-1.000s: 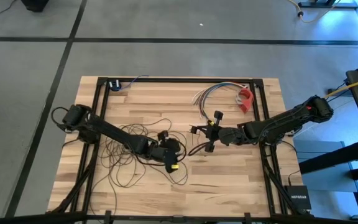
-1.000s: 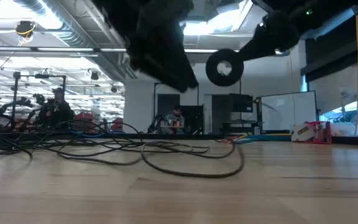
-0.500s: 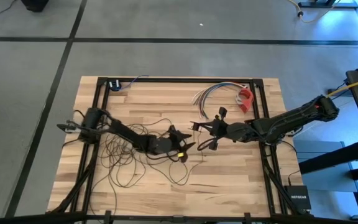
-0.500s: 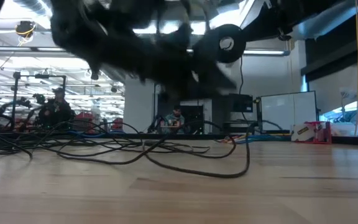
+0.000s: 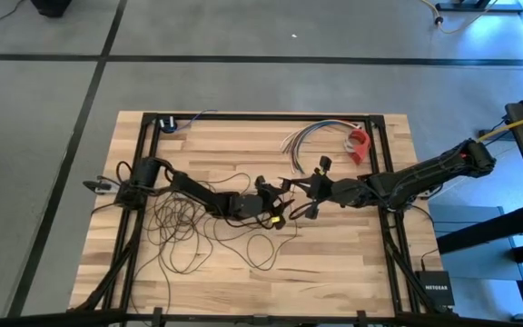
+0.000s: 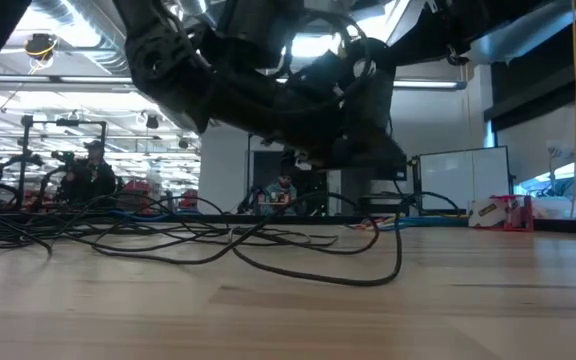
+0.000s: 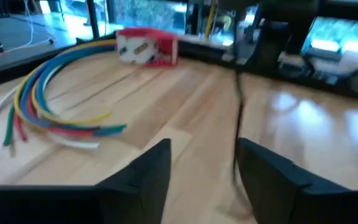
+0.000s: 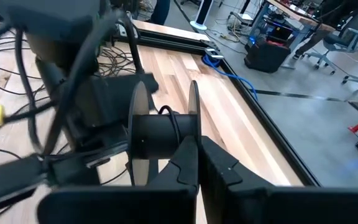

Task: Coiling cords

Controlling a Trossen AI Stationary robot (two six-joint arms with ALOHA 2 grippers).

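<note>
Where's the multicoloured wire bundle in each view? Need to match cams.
High: multicoloured wires near the table's far edge, right of centre.
Left wrist: fanned out on the wood.
Low: cannot tell.
Right wrist: not in it.
Landmark: red box beside them, also in left wrist.

You are seeing a dark brown-black cord (image 5: 185,229) lying on pale striped wood (image 5: 334,263); multicoloured wires (image 7: 48,102) and a red block (image 7: 146,47) are showing.

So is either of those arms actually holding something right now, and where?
The right gripper is shut on a black spool, pinching its rim. The left gripper holds nothing; its fingers are apart, the cord between them.
</note>
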